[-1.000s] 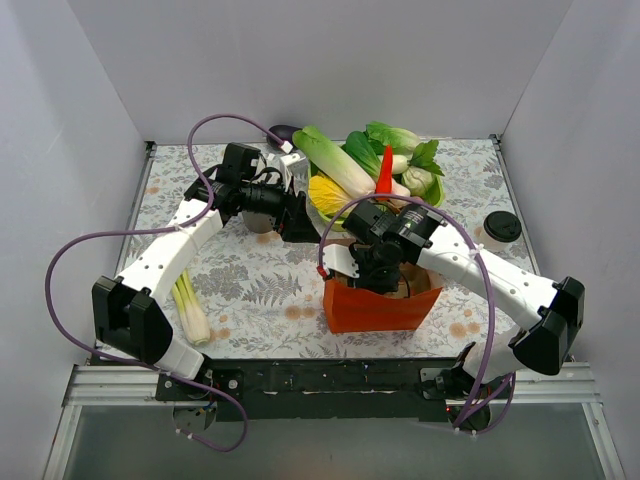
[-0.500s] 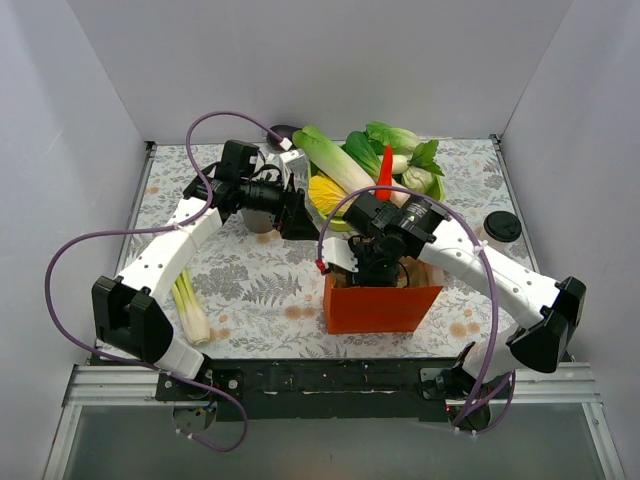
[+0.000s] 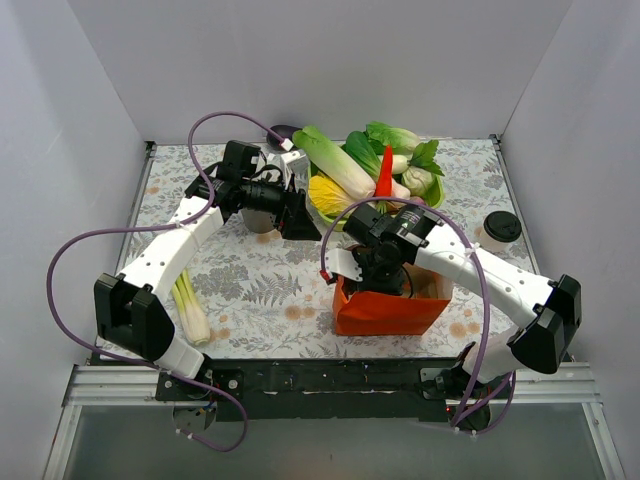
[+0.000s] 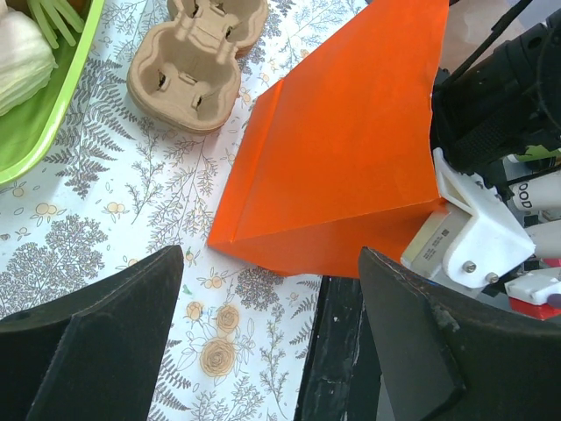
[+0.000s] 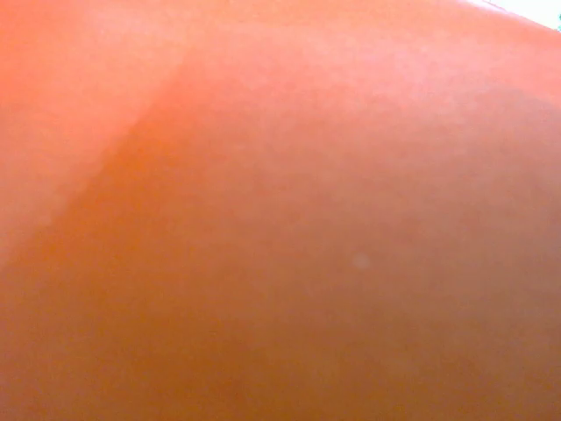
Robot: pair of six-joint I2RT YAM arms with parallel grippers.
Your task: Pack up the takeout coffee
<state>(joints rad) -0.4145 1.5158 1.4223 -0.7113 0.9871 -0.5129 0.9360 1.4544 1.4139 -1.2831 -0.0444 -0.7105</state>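
With left jaws open beside the bag [image 3: 390, 310] and right jaws' state untellable, we should hold its mouth wide for the coffee [image 3: 502, 227].

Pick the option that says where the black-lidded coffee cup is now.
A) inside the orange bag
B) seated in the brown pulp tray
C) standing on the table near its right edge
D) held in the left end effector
C: the coffee cup stands on the table by the right wall, outside the orange bag.
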